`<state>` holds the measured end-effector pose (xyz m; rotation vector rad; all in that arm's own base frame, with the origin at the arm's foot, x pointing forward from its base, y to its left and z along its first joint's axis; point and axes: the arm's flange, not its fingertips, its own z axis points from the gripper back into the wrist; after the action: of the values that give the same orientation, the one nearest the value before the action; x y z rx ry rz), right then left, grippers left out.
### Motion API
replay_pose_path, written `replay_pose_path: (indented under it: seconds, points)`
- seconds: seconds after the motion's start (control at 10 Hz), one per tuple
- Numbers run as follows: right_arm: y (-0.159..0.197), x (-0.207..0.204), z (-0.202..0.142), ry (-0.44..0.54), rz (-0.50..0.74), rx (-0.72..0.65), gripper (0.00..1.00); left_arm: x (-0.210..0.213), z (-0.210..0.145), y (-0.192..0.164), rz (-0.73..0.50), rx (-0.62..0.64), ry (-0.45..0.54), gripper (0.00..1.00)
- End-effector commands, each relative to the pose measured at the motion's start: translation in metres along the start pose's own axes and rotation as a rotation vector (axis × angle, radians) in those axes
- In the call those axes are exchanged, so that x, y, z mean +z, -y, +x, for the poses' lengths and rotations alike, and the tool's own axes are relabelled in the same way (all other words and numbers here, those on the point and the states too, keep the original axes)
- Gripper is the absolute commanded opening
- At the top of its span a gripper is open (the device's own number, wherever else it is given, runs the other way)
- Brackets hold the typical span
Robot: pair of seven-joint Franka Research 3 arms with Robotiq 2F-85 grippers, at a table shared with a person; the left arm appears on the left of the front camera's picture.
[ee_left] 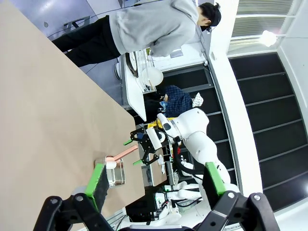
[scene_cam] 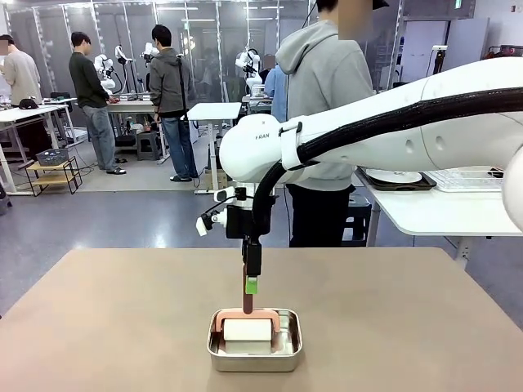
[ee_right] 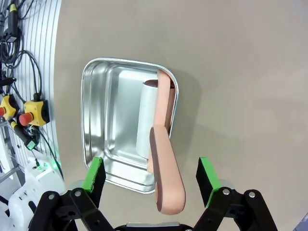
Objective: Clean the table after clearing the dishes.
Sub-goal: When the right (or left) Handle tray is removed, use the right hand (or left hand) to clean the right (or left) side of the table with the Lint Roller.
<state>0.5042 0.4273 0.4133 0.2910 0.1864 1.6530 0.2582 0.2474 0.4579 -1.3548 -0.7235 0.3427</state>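
Note:
A small steel pan sits on the tan table near its front edge. In the pan lies a cleaning tool with a white block and a salmon-pink handle that sticks up. My right gripper hangs straight above it. In the right wrist view the handle rises between the green pads, and the right gripper is open with gaps on both sides. My left gripper is open and holds nothing, high off the table. A white plate on a dark tray rests on the white side table.
A person in a grey hoodie stands at the far edge of the table. The white side table at the right also carries a wire rack. Cables and emergency-stop buttons lie beside the table's near edge.

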Motion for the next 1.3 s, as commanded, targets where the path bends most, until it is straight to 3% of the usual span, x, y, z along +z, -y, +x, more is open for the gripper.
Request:
replay_pose_path:
  seconds: [0.0,0.8,1.2]
  points:
    - [0.0,0.0,0.008,-0.009,0.0,0.001,0.79,0.002,0.001,0.003,-0.015,-0.012,0.001,1.0]
    - [0.0,-0.002,0.011,-0.021,0.032,-0.022,0.02,0.002,0.001,0.003,-0.015,-0.012,0.001,1.0]
    - [-0.012,0.02,0.01,-0.07,-0.05,-0.084,0.02,0.002,0.001,0.003,-0.015,-0.012,0.001,1.0]
